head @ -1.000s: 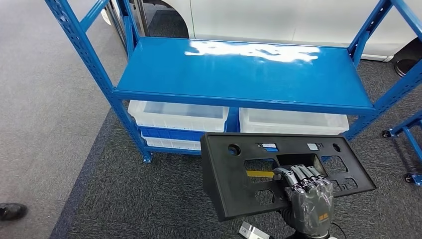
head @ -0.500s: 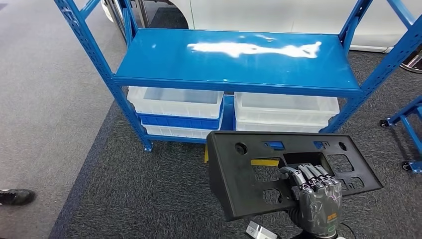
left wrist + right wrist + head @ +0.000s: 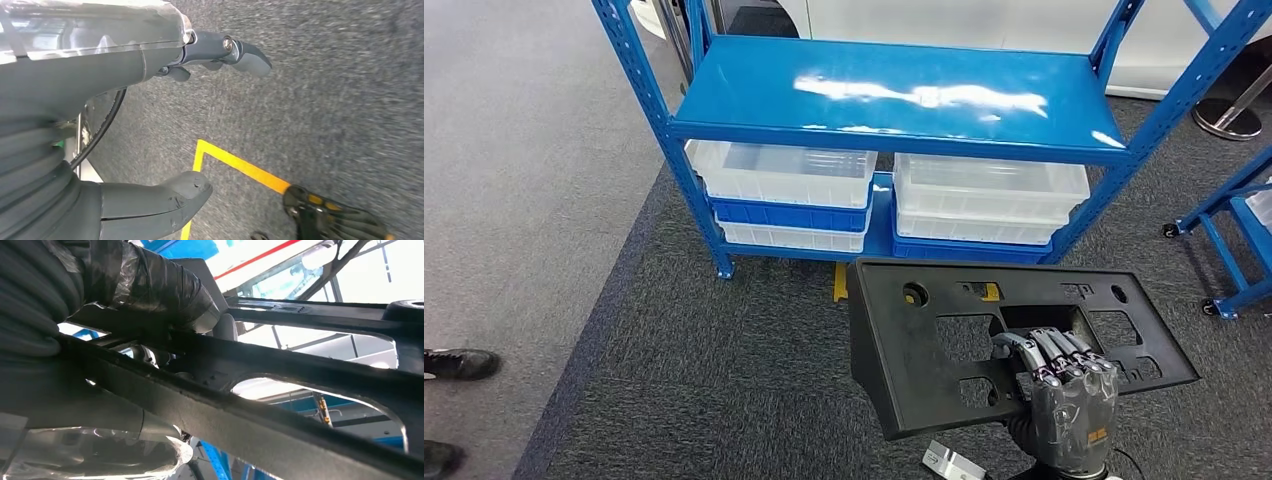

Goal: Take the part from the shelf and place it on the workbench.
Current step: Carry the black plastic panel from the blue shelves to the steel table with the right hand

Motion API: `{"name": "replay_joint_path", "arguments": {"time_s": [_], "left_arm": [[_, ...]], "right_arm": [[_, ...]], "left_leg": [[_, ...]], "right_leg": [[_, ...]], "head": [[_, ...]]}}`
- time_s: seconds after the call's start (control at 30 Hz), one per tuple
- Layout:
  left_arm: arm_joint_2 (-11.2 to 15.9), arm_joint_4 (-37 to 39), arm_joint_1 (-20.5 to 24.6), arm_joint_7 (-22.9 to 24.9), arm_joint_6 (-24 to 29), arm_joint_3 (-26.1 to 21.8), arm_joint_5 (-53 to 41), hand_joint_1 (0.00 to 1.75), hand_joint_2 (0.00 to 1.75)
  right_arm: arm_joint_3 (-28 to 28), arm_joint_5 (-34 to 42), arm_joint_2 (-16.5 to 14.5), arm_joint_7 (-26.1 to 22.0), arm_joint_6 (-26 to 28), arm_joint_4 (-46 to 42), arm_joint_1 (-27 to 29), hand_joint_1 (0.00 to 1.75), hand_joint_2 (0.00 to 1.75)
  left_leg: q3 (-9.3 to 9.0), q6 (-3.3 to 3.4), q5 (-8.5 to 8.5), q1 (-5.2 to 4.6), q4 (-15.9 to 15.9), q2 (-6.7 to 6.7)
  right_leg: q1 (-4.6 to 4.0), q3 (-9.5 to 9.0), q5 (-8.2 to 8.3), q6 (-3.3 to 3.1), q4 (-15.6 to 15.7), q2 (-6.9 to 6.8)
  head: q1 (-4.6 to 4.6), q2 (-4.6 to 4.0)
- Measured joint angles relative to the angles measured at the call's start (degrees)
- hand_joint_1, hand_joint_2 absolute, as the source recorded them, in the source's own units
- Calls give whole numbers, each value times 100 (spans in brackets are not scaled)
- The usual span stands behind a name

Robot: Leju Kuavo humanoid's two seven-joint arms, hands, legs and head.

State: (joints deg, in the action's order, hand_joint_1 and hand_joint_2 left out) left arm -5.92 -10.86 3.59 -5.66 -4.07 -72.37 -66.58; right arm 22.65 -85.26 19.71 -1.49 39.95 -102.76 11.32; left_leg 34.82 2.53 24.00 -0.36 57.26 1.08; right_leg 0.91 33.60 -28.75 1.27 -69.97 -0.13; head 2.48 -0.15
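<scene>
A flat black plastic panel (image 3: 944,345) with several cut-out holes hangs in front of me above the carpet, in the lower right of the head view. My right hand (image 3: 1064,395) grips it, fingers hooked through a central opening. In the right wrist view the panel (image 3: 280,390) runs across close to the camera, with my right hand (image 3: 145,287) wrapped over its bar. The blue shelf (image 3: 894,95) stands beyond, its upper board bare. In the left wrist view my left hand (image 3: 200,125) hangs over the carpet, thumb and fingers apart, holding nothing.
White and blue bins (image 3: 784,190) sit stacked under the shelf board, a second stack (image 3: 989,205) beside them. Another blue frame on castors (image 3: 1234,250) stands at the right. A person's dark shoes (image 3: 459,365) are at the left edge. Yellow floor tape (image 3: 235,165) crosses the carpet.
The whole view has shifted: the shelf now sits farther away and higher in the picture, so the camera has backed off. The panel stays gripped in my right hand.
</scene>
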Motion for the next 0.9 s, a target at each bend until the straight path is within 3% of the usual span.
{"name": "replay_joint_path", "arguments": {"time_s": [0.07,0.1,0.13,0.2,0.23,0.27,0.33,0.37,0.4,0.43,0.5,0.57,0.6,0.63,0.7,0.73,0.77,0.83,0.87,0.9], "left_arm": [[-7,0,1,-1,-1,-1,0,0,175],[-9,0,0,-1,-2,-1,0,0,175],[-11,0,-1,-1,-2,-1,0,0,175],[-14,0,-10,-1,-3,0,0,0,175],[-18,0,-17,-1,-4,0,-1,0,175],[-22,0,-24,-2,-5,0,-3,0,175],[-28,0,-30,-13,-9,-1,-11,0,175],[-28,0,-28,-20,-13,-2,-16,0,175],[-28,0,-26,-27,-16,-2,-20,0,175],[-28,0,-25,-32,-20,-2,-24,0,175],[-28,0,-20,-43,-28,-2,-34,0,175],[-27,0,-7,-80,-54,-1,-62,0,175],[-27,0,-2,-106,-71,-1,-80,0,175],[-27,0,-2,-126,-83,0,-98,0,175],[-27,0,-8,-127,-89,-1,-116,0,175],[-27,0,-11,-105,-86,-4,-115,0,175],[-26,0,-14,-70,-81,-10,-108,0,175],[-26,0,-26,9,-70,-33,-87,0,175],[-26,0,-32,41,-66,-44,-79,0,175],[-25,0,-38,62,-63,-54,-66,0,175]], "right_arm": [[-12,1,0,1,1,-6,-3,175,175],[-18,1,-1,1,2,-12,-6,175,175],[-23,2,-1,1,2,-18,-4,175,175],[-30,4,-4,-3,2,-28,3,175,175],[-36,9,-6,-8,2,-33,12,175,175],[-49,19,-9,-14,2,-38,30,175,175],[-95,56,-12,-31,2,-49,86,175,175],[-123,77,-13,-39,2,-55,123,175,175],[-150,93,-13,-48,2,-64,159,175,175],[-175,103,-14,-56,2,-76,196,175,175],[-228,120,-15,-76,3,-120,272,175,175],[-270,178,-15,-106,5,-173,349,175,175],[-281,227,-15,-117,6,-193,385,175,175],[-287,277,-13,-114,7,-206,417,175,175],[-290,397,11,-34,7,-204,493,175,175],[-289,460,41,37,7,-198,540,175,175],[-288,523,81,120,7,-188,596,175,175],[-285,599,164,244,7,-173,690,175,175],[-281,615,196,281,7,-168,719,175,175],[-274,622,219,300,7,-164,736,175,175]], "left_leg": [[132,-52,-66,-14,131,-10],[158,-83,-108,-16,160,-14],[171,-114,-157,-15,168,-18],[223,-185,-146,-2,202,-37],[280,-226,28,7,313,-50],[353,-266,310,21,525,-61],[492,-331,921,47,1184,-70],[518,-350,1049,55,1511,-70],[484,-359,1016,61,1727,-70],[372,-358,862,66,1778,-70],[-141,-323,560,71,1300,-76],[-846,-252,690,48,345,-86],[-1068,-211,808,32,-6,-89],[-1177,-171,877,16,-219,-90],[-1137,-73,795,17,-291,-98],[-1101,-20,738,21,-307,-104],[-1053,26,678,24,-318,-113],[-916,74,586,9,-290,-142],[-841,79,547,0,-262,-164],[-770,77,515,-8,-226,-193]], "right_leg": [[-19,-630,-259,-45,860,4],[-36,-800,-400,-72,1132,6],[-49,-843,-433,-104,1238,5],[-40,-738,-322,-187,1240,-16],[-28,-661,-246,-236,1245,-30],[-17,-567,-164,-273,1250,-44],[-19,-365,-6,-302,1233,-52],[-20,-255,70,-296,1219,-55],[-20,-139,143,-288,1195,-58],[-19,-18,211,-278,1165,-62],[-18,195,322,-249,1102,-62],[-29,310,418,-198,1061,-60],[-29,326,475,-166,1061,-69],[-26,332,531,-131,1075,-81],[-6,347,571,-60,1082,-87],[0,390,473,-34,991,-75],[2,472,285,-16,780,-58],[2,731,-233,-4,37,-31],[0,833,-421,0,-322,-25],[-1,855,-507,-1,-526,-19]], "head": [[4,0],[5,0],[6,0],[4,0],[5,0],[7,0],[9,0],[10,0],[10,0],[10,0],[11,0],[10,0],[9,0],[9,0],[7,0],[7,0],[5,0],[5,0],[6,0],[6,0]]}}
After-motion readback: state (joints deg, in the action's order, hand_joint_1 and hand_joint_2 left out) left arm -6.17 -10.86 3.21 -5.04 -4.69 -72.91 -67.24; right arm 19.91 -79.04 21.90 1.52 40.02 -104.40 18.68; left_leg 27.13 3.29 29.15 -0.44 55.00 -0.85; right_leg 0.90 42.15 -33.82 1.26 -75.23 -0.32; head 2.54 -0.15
